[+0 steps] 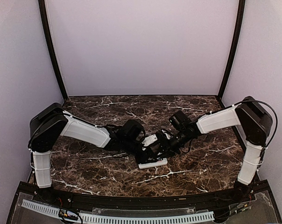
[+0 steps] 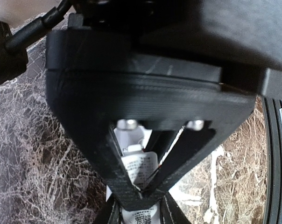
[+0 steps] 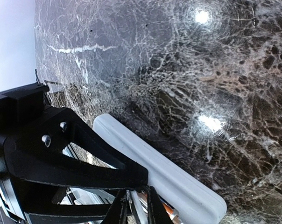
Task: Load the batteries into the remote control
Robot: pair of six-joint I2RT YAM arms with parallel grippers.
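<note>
L claw (image 2: 141,198): jaws narrow, tips nearly meeting over a white labelled face, but can't tell if it grips. R claw (image 3: 134,211): tips also close, hold unclear, just beside the remote control (image 3: 159,172), which lies mid-table, a bit nearer the near edge than the far one. Judged best: one claw pins the handset flat w/ bay up while the other seats the batteries (none made out here) slowly, polarity checked. The claws crowd each other at ctr, so each should back out toward its own side, where open marble table (image 1: 85,163) shows to the L, R & far edges, walls well apart.
</note>
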